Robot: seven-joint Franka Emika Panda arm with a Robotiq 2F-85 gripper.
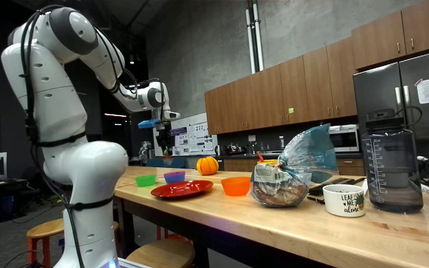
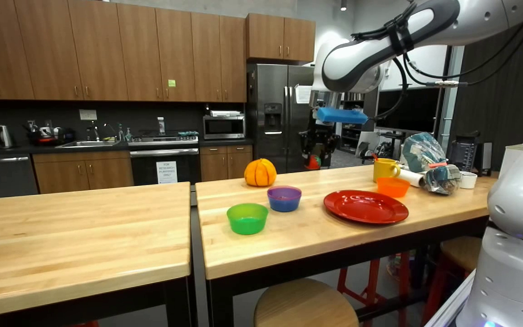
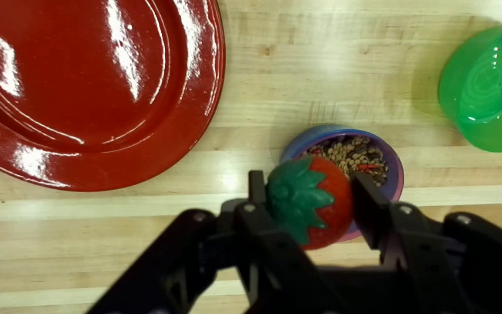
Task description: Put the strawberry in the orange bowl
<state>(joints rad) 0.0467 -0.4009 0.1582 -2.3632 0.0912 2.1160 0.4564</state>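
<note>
In the wrist view my gripper (image 3: pixel 311 198) is shut on the strawberry (image 3: pixel 331 209), a red fruit with a green leafy cap, its two black fingers pressing on opposite sides. Both exterior views show the strawberry (image 2: pixel 313 162) hanging below the gripper (image 1: pixel 166 143), well above the table. From the wrist camera, it overlaps the blue-purple bowl beneath. The small orange bowl (image 1: pixel 235 186) rests on the table between the red plate and a bagged loaf; in an exterior view the orange bowl (image 2: pixel 393 187) lies beyond the plate. It is outside the wrist view.
A wide red plate (image 3: pixel 81 96), a green bowl (image 3: pixel 464 91) and a blue-purple bowl (image 2: pixel 284 200) with grains and red bits inside share the tabletop. An orange pumpkin (image 2: pixel 260 172), a yellow mug (image 2: pixel 385 169), a bagged loaf (image 1: pixel 279 190), a white cup (image 1: pixel 343 201) and a bottle (image 1: pixel 391 163) stand around.
</note>
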